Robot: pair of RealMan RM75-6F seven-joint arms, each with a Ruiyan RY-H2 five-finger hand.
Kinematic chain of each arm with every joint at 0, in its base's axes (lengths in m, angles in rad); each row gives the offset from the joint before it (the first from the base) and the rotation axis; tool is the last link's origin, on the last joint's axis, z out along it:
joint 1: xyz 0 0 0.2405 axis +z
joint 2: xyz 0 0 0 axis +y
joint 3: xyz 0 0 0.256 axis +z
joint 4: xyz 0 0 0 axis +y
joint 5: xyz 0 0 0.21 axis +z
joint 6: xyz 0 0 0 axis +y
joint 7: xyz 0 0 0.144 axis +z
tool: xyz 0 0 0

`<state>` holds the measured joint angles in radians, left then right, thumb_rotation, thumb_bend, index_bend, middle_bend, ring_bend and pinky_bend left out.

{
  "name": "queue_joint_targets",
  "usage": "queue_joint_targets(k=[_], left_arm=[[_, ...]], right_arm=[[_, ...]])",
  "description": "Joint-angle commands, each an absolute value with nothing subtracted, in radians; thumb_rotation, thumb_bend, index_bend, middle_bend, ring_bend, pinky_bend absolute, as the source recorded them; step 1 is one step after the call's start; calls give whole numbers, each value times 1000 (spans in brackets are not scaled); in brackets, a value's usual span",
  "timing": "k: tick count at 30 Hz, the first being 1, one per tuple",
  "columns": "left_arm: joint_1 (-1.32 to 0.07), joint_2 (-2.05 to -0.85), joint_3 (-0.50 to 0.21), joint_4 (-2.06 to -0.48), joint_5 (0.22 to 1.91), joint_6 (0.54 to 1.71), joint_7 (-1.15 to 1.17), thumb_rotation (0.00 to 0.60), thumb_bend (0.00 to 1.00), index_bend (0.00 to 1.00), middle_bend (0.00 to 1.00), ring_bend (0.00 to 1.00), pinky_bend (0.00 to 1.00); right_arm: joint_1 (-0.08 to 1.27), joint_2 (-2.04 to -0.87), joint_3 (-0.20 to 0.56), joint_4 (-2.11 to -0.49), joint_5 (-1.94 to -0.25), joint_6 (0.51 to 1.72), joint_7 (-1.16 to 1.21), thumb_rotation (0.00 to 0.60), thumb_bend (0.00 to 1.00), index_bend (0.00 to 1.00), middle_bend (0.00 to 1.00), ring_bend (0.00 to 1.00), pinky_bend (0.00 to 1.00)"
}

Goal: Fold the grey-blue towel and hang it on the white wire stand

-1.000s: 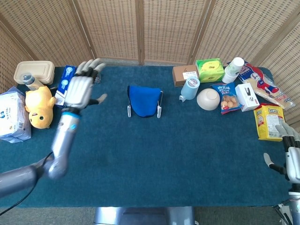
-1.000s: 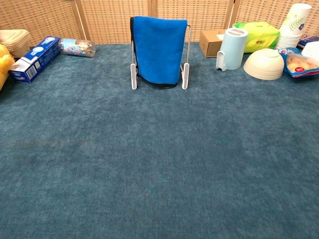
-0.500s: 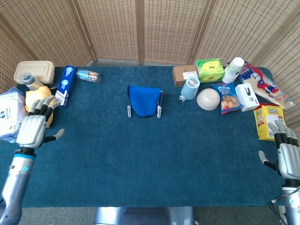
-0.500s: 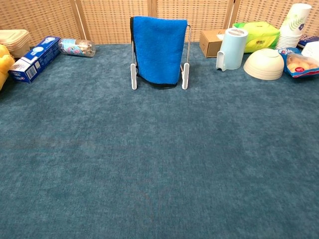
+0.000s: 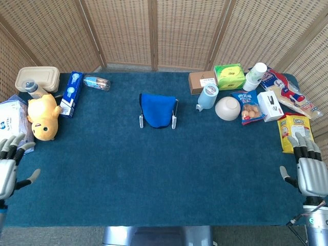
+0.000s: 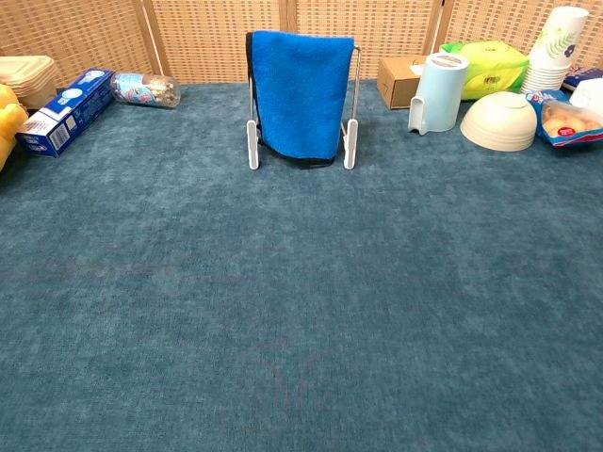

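Note:
The blue towel [image 5: 157,109] [image 6: 299,91] hangs folded over the white wire stand [image 5: 174,121] [image 6: 350,141] at the back middle of the table. My left hand [image 5: 8,166] is at the table's near left corner, fingers spread, holding nothing. At the near right corner my right hand [image 5: 309,171] is likewise open and empty. Both hands are far from the towel, and neither shows in the chest view.
A yellow plush duck [image 5: 42,116], a tissue pack [image 5: 13,126], a blue box [image 5: 71,93] and a food container [image 5: 36,78] crowd the left side. Snack bags [image 5: 294,132], a bowl [image 5: 227,108], a light-blue bottle [image 5: 207,96] and boxes [image 5: 202,81] fill the right.
My left hand has drawn back from near the stand to the near left corner. My right hand has shifted slightly inward at the right edge. The towel stays on the stand.

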<state>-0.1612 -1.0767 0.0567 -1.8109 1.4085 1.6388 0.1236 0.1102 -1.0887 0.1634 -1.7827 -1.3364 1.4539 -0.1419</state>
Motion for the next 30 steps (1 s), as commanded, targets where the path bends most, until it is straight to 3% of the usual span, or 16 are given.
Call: queue_joint_targets(k=[1, 5, 10, 30], left_arm=[[-108, -1087, 85, -1791, 1442, 1688, 142, 600, 351, 235, 91, 0, 0], [-24, -1081, 146, -1792, 1465, 1725, 170, 600, 351, 238, 91, 0, 0], [28, -1091, 158, -1789, 1481, 1753, 179, 600, 350, 248, 98, 0, 0], [67, -1079, 105, -1844, 1535, 1741, 207, 600, 350, 258, 121, 0, 0]], right_arm=[[111, -1098, 158, -1786, -1337, 1459, -161, 600, 306, 28, 8, 0, 0], [112, -1111, 143, -1784, -1337, 1451, -200, 600, 307, 22, 8, 0, 0], [115, -1115, 134, -1784, -1337, 1440, -201, 600, 307, 19, 7, 0, 0], [102, -1119, 109, -1748, -1365, 1436, -118, 600, 307, 9, 3, 0, 0]])
